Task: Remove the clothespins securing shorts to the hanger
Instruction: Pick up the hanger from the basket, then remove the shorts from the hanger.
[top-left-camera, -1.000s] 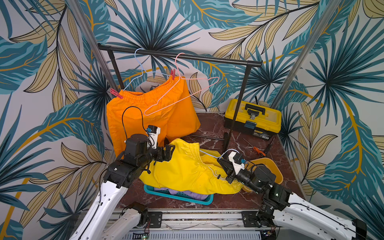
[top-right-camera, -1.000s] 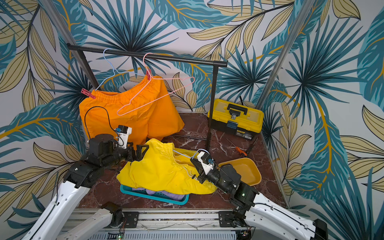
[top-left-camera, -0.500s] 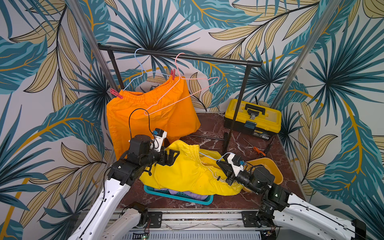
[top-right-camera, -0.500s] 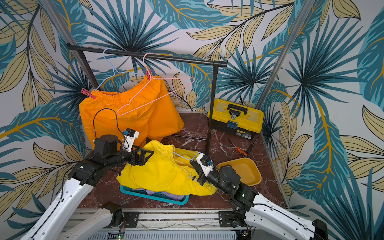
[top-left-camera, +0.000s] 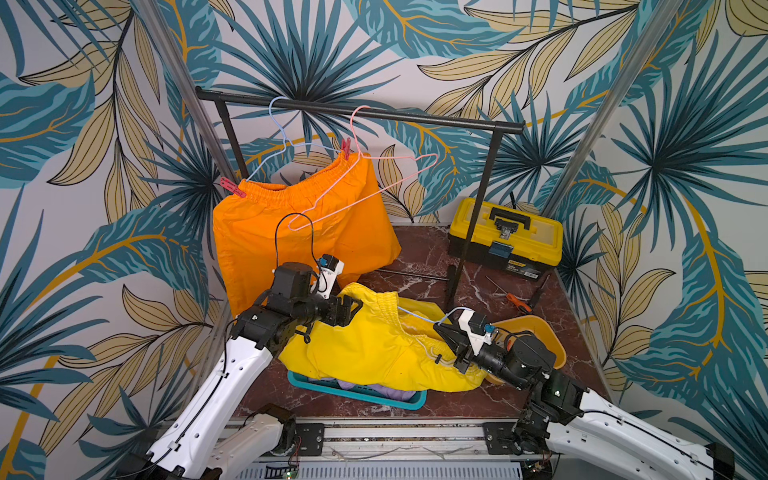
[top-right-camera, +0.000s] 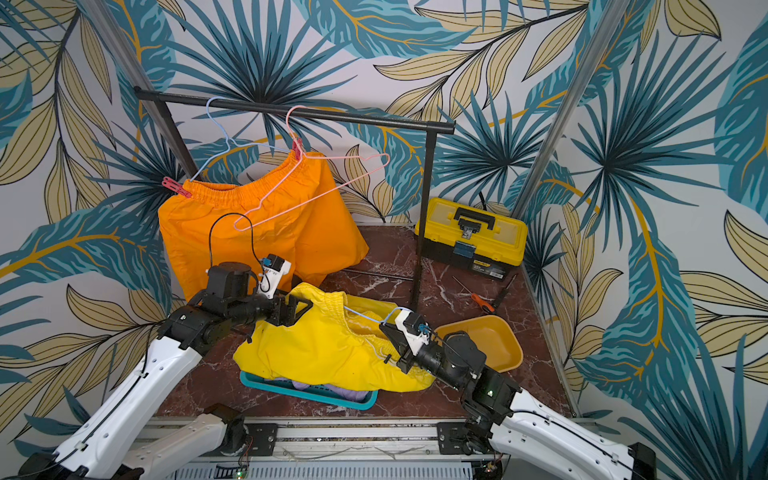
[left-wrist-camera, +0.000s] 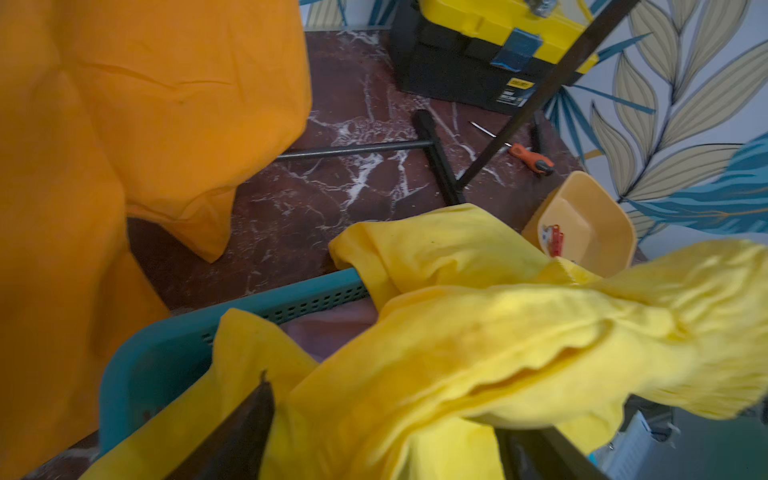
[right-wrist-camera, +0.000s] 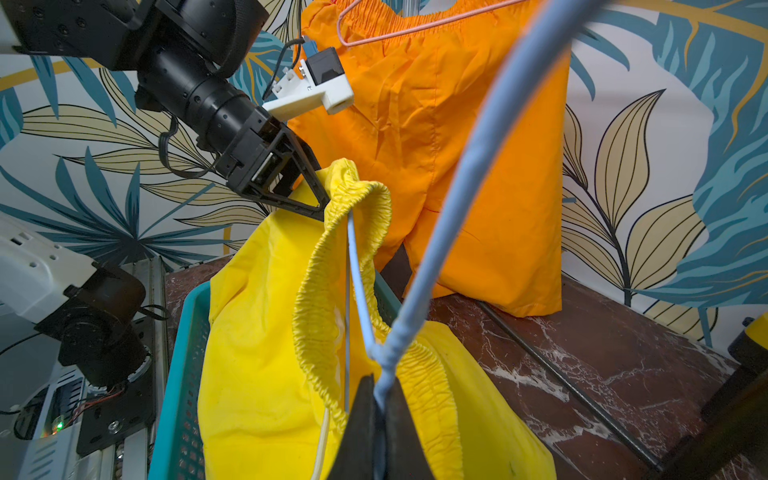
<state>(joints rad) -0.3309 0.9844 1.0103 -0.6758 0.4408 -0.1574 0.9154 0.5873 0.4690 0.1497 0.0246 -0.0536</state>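
Right gripper clenched on the blue hanger inside the yellow shorts, slumped over the teal basket; left gripper straddles their waistband, grip not determinable. Judged step: separating shorts from hanger; next, two red clothespins on the hung orange shorts need pinching.

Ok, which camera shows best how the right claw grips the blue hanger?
The right wrist view: close up, the right claw is shut on the blue hanger at its twisted neck. Both top views show only its thin wire running from the yellow shorts into the claw. The left wrist view misses it.
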